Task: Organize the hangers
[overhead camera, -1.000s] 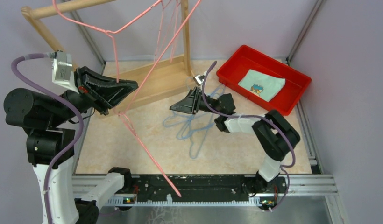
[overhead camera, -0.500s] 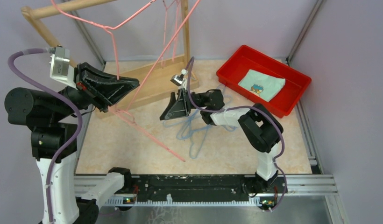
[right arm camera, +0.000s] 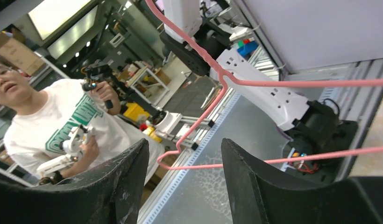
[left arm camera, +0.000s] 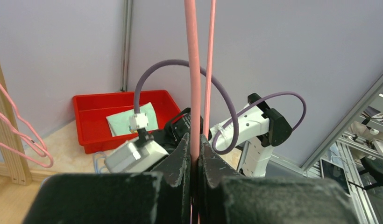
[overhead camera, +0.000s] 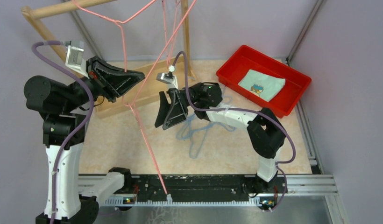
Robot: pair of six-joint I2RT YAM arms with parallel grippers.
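My left gripper (overhead camera: 133, 77) (left arm camera: 194, 140) is shut on the wire of a pink hanger (overhead camera: 123, 46) (left arm camera: 193, 70), which it holds up in the air beside the wooden rack (overhead camera: 152, 84). One long side of that hanger slants down toward the front rail. My right gripper (overhead camera: 162, 125) (right arm camera: 184, 149) stands open just right of that wire. A corner of the pink hanger (right arm camera: 273, 83) shows beyond its fingertips, untouched. More pink hangers (overhead camera: 173, 28) hang on the rack. Several light blue hangers (overhead camera: 195, 140) lie tangled on the table under the right arm.
A red bin (overhead camera: 292, 79) holding a folded cloth (overhead camera: 262, 85) sits at the back right. The rack's upright post (overhead camera: 185, 32) and top bar (overhead camera: 63, 7) stand at the back left. Purple cables loop over both arms.
The left arm shifted slightly right, and the held pink hanger swung. The right gripper travelled left toward the hanger, turned toward the front, and its jaws narrowed a little.
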